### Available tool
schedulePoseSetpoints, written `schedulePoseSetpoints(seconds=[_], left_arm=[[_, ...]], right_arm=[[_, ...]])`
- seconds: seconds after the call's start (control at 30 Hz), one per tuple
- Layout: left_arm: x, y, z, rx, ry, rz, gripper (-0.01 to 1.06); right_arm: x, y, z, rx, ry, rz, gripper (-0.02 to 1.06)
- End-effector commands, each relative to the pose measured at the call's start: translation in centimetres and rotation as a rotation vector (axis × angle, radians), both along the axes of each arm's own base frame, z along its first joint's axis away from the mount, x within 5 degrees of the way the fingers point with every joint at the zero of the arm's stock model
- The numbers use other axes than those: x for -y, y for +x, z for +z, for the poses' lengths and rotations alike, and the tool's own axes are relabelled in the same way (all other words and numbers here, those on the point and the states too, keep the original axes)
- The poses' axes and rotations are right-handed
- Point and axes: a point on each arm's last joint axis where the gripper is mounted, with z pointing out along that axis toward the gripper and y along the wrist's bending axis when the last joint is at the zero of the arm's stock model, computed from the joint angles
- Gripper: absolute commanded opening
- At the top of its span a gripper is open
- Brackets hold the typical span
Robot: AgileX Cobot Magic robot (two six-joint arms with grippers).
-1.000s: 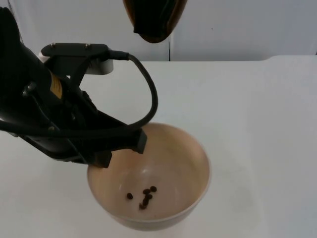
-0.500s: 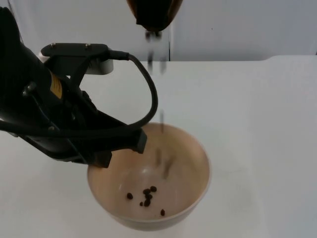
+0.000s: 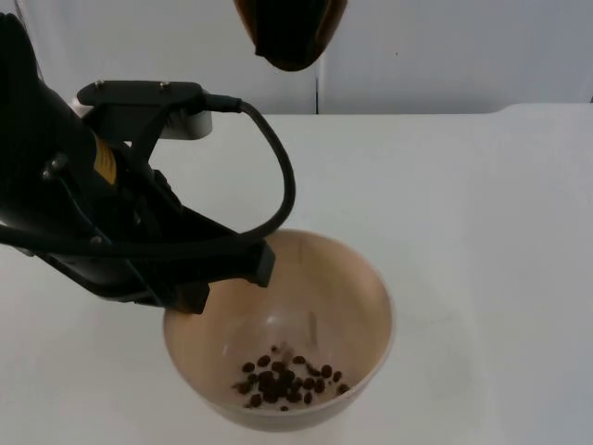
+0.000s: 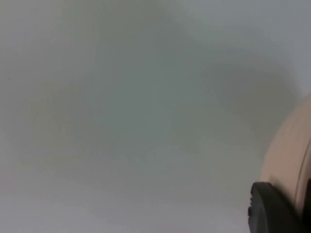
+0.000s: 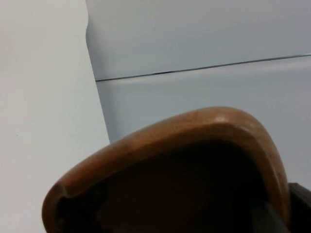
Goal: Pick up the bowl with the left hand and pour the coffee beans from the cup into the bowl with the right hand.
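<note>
1. At the left of the top view, the left gripper [image 3: 227, 278] is seen clamped onto the far-left rim of the bowl [image 3: 366, 278], one finger inside the rim and one outside. The bowl's outer wall and a black fingertip [image 4: 272, 208] are caught in the left wrist view too.
2. The bowl, a pale tan one, is found in the lower middle of the top view, over the white table [image 3: 482, 204].
3. A little heap of coffee beans [image 3: 287, 378] is gathered at the bottom of the bowl, toward its front.
4. Up at the top centre of the top view, the cup [image 3: 289, 32], a brown wooden one, is held tipped, mouth facing down, well above the bowl.
5. In the right wrist view the cup's rim [image 5: 204, 121] is seen up close against the grey partition wall [image 5: 204, 34]. The right gripper's fingers can only just be made out, but they're clenched on the cup.
</note>
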Motion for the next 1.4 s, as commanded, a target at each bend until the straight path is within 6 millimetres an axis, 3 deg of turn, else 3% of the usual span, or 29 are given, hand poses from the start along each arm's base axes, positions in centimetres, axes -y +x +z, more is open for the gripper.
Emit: schedulePoseSetpoints(seconds=[0.0, 0.77, 1.13, 1.37], left_arm=[[0.3, 0.0, 0.2, 0.005, -0.016, 0.003, 0.00], [0.3, 0.0, 0.2, 0.004, -0.018, 0.006, 0.00], [0.3, 0.0, 0.2, 0.004, -0.018, 0.006, 0.00], [0.3, 0.1, 0.2, 0.007, -0.021, 0.006, 0.00]], right_arm=[[-0.1, -0.3, 0.3, 0.009, 0.012, 0.009, 0.00], [0.5, -0.1, 0.4, -0.049, 0.070, -0.021, 0.00], [2.8, 1.6, 1.2, -0.135, 0.143, -0.103, 0.00], [4.8, 2.9, 1.1, -0.287, 0.240, -0.189, 0.00]])
